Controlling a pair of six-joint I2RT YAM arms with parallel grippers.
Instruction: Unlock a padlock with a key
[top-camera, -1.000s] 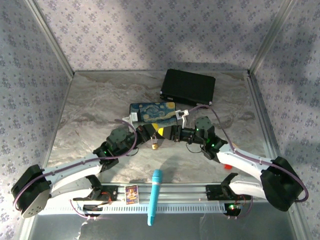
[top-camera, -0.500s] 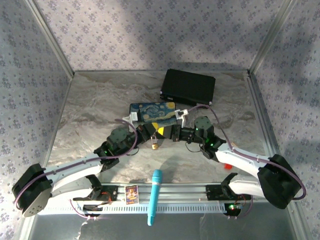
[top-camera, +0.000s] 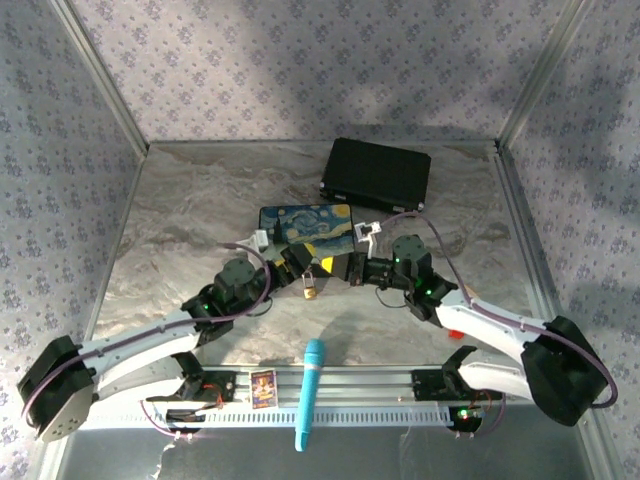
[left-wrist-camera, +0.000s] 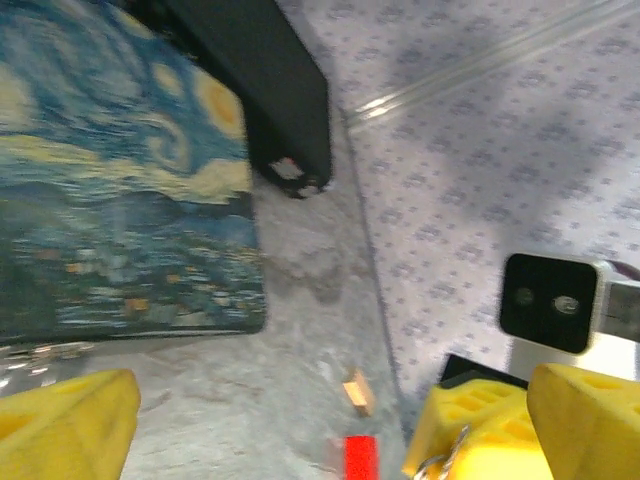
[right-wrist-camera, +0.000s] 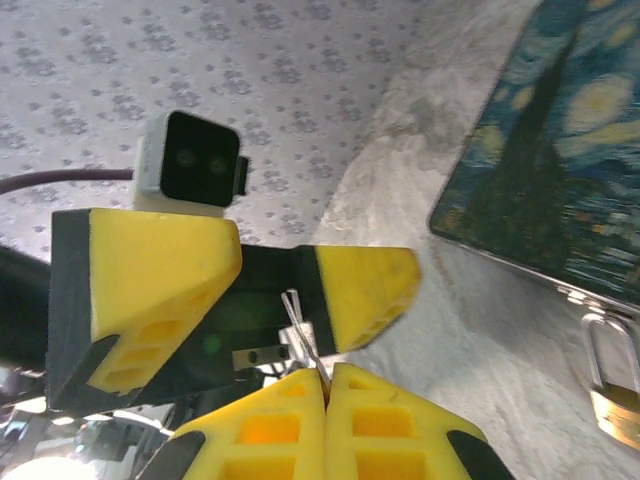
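At the right wrist camera, the right end effector (right-wrist-camera: 328, 378) pinches the key (right-wrist-camera: 303, 335); left end effector (right-wrist-camera: 272, 275) gapes.

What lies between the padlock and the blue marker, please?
Nothing: in the top external view, bare marble tabletop separates the padlock from the blue marker.
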